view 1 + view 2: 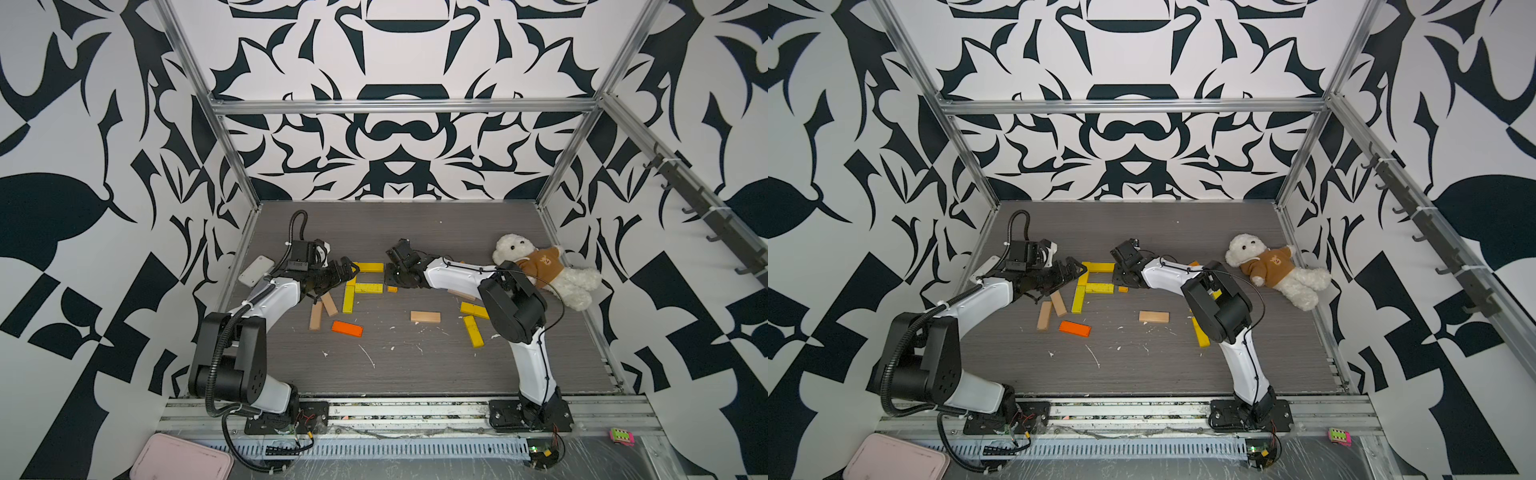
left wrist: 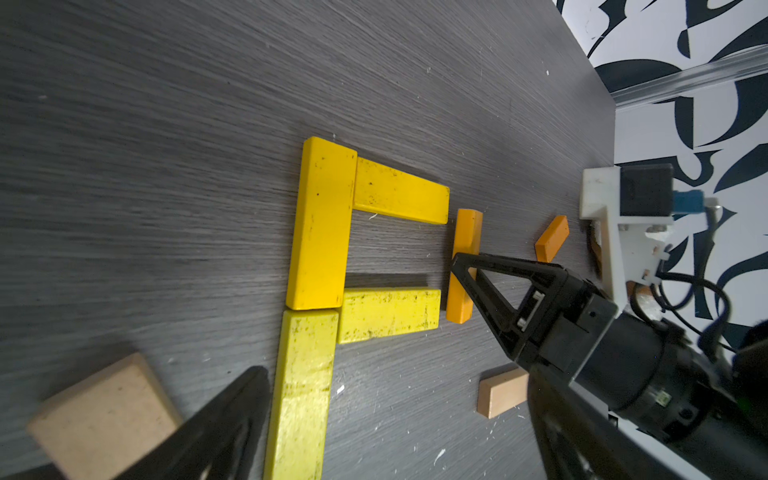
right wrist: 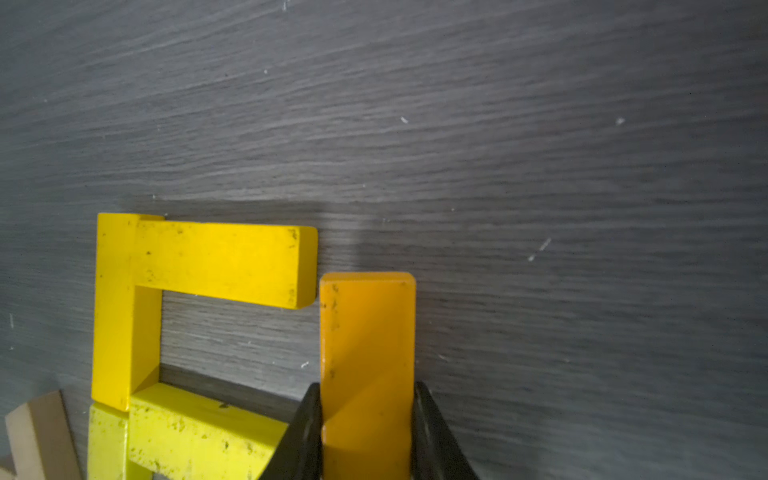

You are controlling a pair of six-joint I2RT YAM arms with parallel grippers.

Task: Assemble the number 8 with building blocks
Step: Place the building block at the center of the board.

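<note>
- The right pincer [image 3: 365, 386] is clenched on an orange block [image 3: 368, 324], squeezing its two long sides.
- That orange block sits just beside the open ends of the yellow blocks [image 2: 320, 224], which lie on the table [image 3: 540, 166] in an F shape.
- The left pincer [image 1: 338, 277] is spread wide and holds nothing, at the other side of the yellow blocks.
- Two tan blocks [image 1: 316, 316] lie near the yellow blocks, beside the left pincer.
</note>
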